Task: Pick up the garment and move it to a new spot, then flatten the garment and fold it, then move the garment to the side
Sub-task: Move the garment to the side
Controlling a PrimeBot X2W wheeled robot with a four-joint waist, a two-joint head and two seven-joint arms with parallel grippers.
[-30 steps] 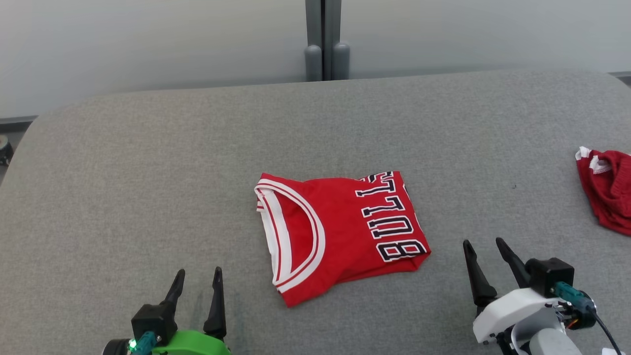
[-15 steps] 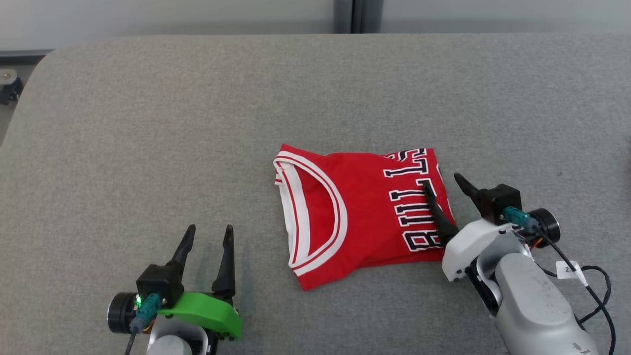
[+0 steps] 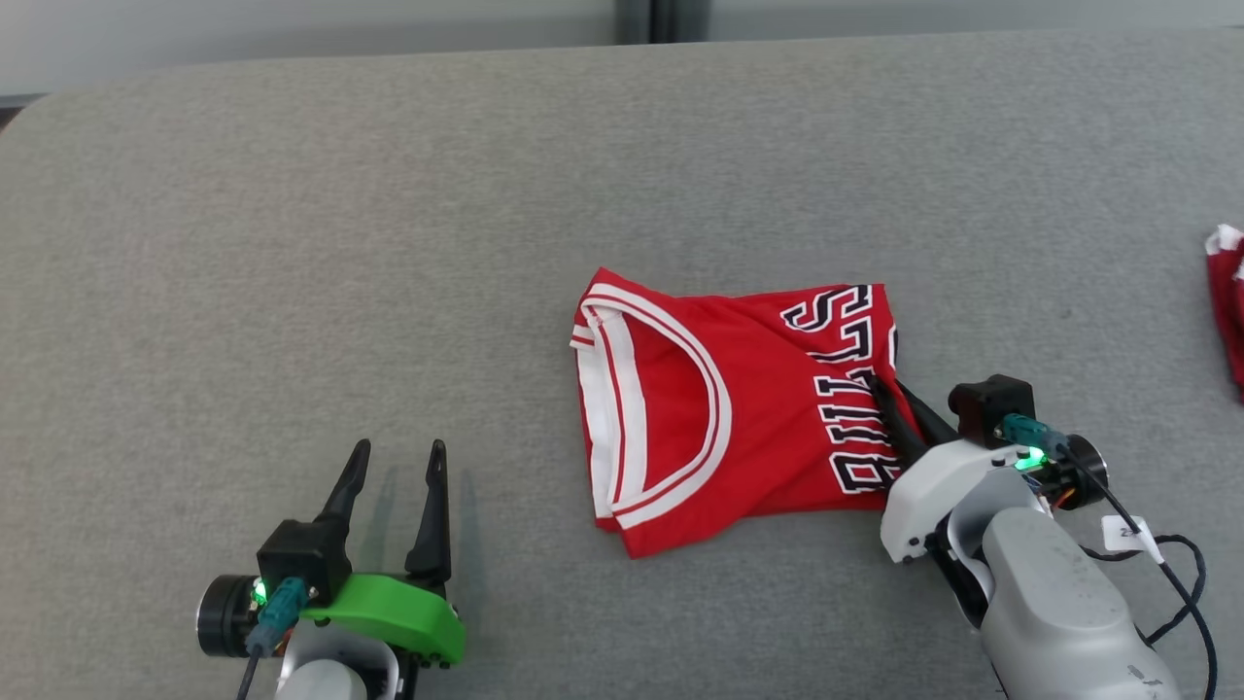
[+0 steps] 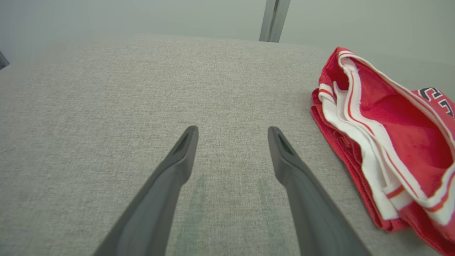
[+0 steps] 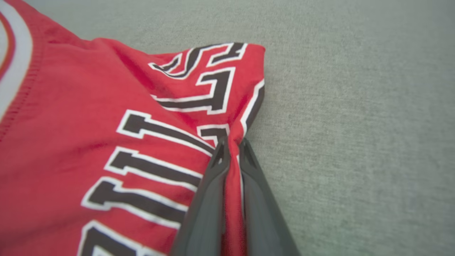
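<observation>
Right tool [image 3: 885, 385] has pinched the folded red jersey [image 3: 758, 408] at its lettered edge; left tool [image 3: 399, 447] wide.

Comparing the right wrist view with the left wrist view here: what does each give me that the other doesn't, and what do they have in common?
Right wrist view: the right gripper is shut on the red jersey, with a ridge of fabric pinched between its fingers at the edge beside the black lettering.

Left wrist view: the left gripper is open above bare surface, apart from the jersey. The jersey's white trim and a metal post beyond the table are also visible.

Both: the jersey lying on the grey surface.
</observation>
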